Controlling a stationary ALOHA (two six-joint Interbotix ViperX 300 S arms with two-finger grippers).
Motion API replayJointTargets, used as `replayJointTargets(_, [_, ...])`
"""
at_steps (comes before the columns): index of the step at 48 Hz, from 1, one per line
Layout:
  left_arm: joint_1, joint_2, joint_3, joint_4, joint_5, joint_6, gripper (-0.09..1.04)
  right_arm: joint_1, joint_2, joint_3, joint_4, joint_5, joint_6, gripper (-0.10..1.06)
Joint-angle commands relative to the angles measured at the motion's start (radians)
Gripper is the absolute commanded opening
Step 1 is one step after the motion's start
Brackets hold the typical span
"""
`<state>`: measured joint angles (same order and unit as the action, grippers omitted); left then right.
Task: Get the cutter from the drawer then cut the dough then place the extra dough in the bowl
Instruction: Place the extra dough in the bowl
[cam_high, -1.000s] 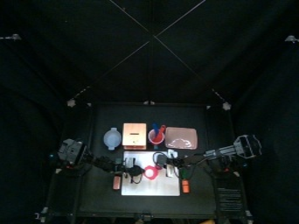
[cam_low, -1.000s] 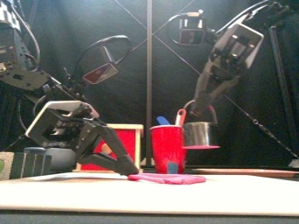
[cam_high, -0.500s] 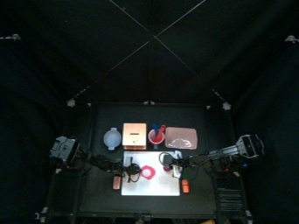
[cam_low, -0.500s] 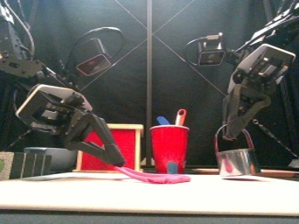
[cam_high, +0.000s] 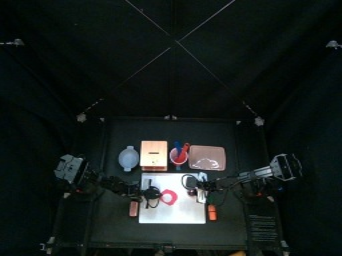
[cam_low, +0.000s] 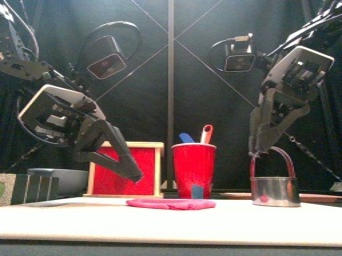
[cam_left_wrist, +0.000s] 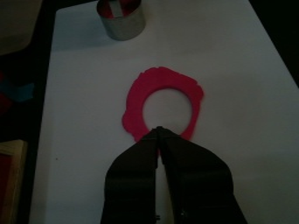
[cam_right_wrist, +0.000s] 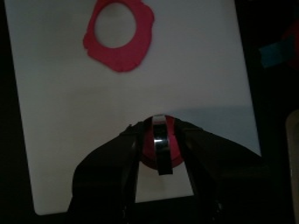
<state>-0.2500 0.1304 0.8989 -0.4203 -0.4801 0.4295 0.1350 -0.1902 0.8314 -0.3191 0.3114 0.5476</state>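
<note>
The left gripper, jaws together and empty, hung above the dough ring at the middle of the board. The right gripper was open around the cutter's band near the board's right edge. The next grasp likely needed the jaws spread to straddle 1 band.

No text, label, brand, number or sign could be read in any view. The metal cutter, the white cutting board, the pink dough ring and the red drawer front all showed plain, unmarked surfaces.
</note>
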Motion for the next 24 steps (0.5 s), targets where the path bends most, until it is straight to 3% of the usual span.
replayJointTargets(1, [0.032,-0.026,-0.018,0.005,-0.002,0.0,0.48,-0.005,-0.011,-0.023,-0.002,-0.017,-0.002,0.73])
replayJointTargets(9, [0.089,-0.026,-0.052,0.014,0.046,0.023,0.55,-0.006,-0.011,-0.028,-0.002,-0.021,-0.002,0.73])
replayJointTargets(24, [0.135,-0.012,-0.155,0.018,0.291,0.15,0.76,-0.006,-0.012,-0.025,-0.003,-0.023,-0.002,0.73])
